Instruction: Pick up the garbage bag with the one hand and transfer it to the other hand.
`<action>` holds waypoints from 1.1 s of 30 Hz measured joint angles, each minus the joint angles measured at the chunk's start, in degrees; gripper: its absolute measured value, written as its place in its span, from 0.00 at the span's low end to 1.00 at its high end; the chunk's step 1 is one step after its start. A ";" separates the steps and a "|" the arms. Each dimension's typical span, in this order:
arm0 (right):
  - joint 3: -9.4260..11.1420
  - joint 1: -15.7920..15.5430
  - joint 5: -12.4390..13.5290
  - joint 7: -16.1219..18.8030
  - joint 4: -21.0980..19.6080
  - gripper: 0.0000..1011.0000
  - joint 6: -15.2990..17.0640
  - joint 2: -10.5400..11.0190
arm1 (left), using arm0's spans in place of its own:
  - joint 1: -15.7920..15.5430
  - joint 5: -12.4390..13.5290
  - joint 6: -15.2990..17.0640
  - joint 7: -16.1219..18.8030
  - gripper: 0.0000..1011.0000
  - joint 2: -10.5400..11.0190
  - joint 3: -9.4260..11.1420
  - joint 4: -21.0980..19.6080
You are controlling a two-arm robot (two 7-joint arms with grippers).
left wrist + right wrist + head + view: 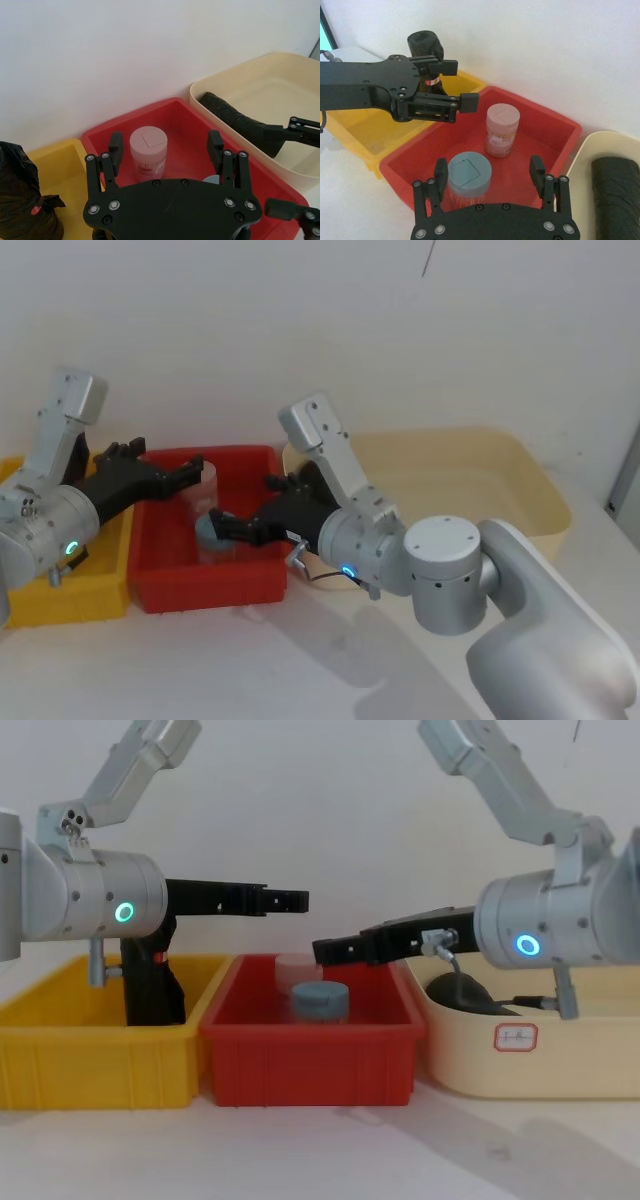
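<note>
The garbage bag [234, 117], a plain black crinkled bundle, lies in the cream bin [280, 85]; it also shows in the right wrist view [617, 194] and low in the chest view [460, 991]. My left gripper [165, 462], on the green-lit arm, hovers open and empty over the red bin [170, 582], its fingers [116, 143] apart above a jar. My right gripper [245, 506], on the blue-lit arm, is also open and empty over the red bin's right part, pointing toward the left gripper [460, 84]. Neither touches the bag.
Two jars stand in the red bin, one pink-lidded [502, 129] and one blue-grey-lidded [469, 175]. A second black bundle with a red mark [20, 200] stands in the yellow bin [70, 595]. A white wall runs close behind the bins.
</note>
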 joint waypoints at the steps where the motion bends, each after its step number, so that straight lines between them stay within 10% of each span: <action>1: -0.07 0.17 -0.05 0.01 0.29 0.99 -0.02 -0.14 | 0.00 0.00 0.00 0.00 0.99 0.00 0.00 0.00; 33: -2.37 3.39 -3.13 1.13 9.91 0.99 -1.55 -3.71 | 0.01 0.00 0.00 0.01 0.99 0.00 0.00 0.00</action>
